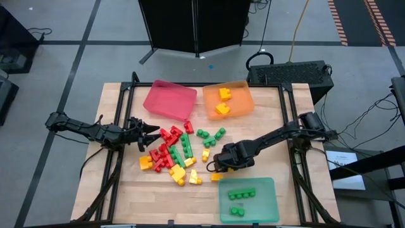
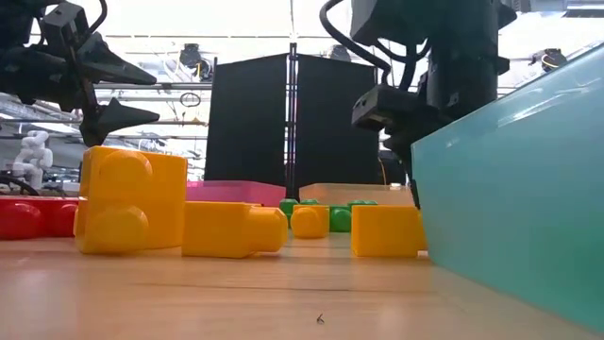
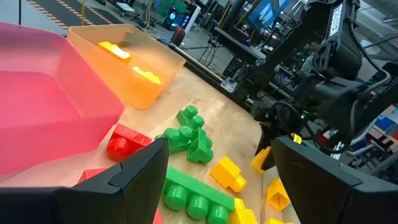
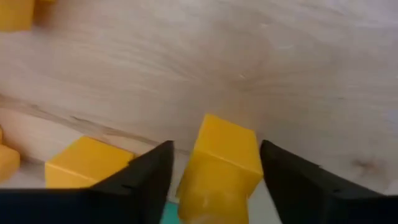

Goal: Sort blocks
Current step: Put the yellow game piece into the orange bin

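A yellow block (image 4: 219,163) is seen between the fingers of the right gripper (image 4: 214,168), close to both. Whether it is gripped cannot be told.

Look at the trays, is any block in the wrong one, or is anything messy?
No block is in a wrong tray: the orange tray holds only yellow blocks, the green tray only green blocks, and the red tray is empty. The only mess is the unsorted pile of mixed blocks mid-table.
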